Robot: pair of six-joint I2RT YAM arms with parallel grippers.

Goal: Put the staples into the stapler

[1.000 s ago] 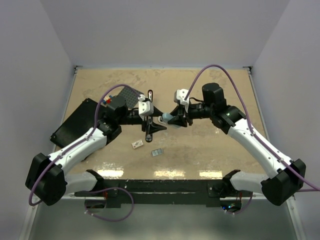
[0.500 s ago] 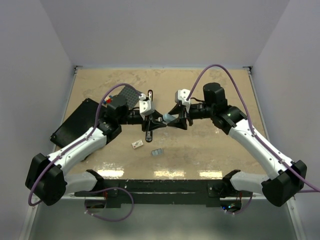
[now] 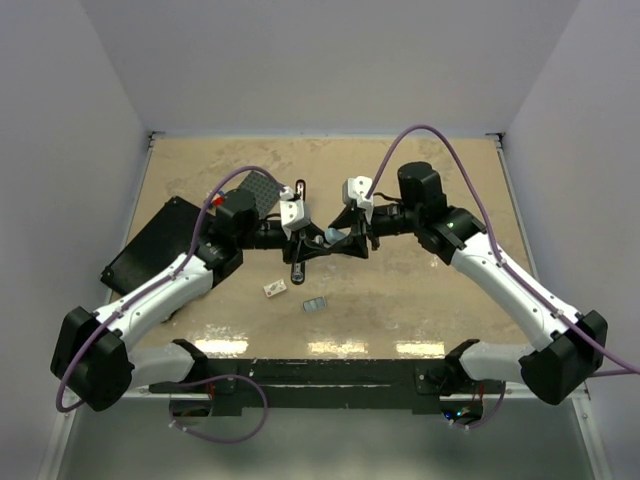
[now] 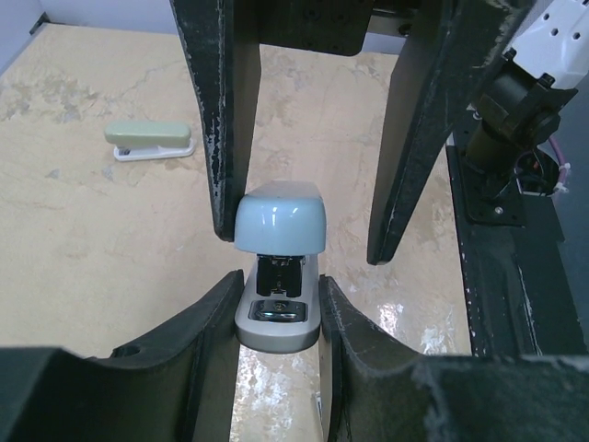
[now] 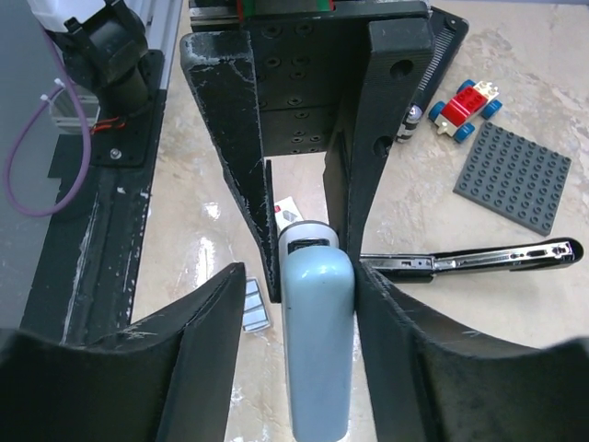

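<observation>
Stapler: light blue on top and up off the table, in the middle between the two arms. We see its grey bottom in the left wrist view.
Left gripper: its two fingers squeeze the grey end of the stapler, one on each side. It holds the stapler.
Right gripper: its fingers stand apart around the blue end. We see a gap on one side, so it does not squeeze.
Staples: a small grey-blue block lying flat on the table. It is nearer to the arm bases than the stapler and well apart from both grippers.
White box: a little box on the table, just left of the staples.
Black bar: long and thin with a shiny rail, lying flat on the table beneath the left gripper. It is not part of the stapler.
Green stapler: a second one, lying on the table well apart from the grippers.
Toy car: red with blue wheels, next to a grey brick plate.
Black board: flat on the left side of the table, partly under the left arm.
</observation>
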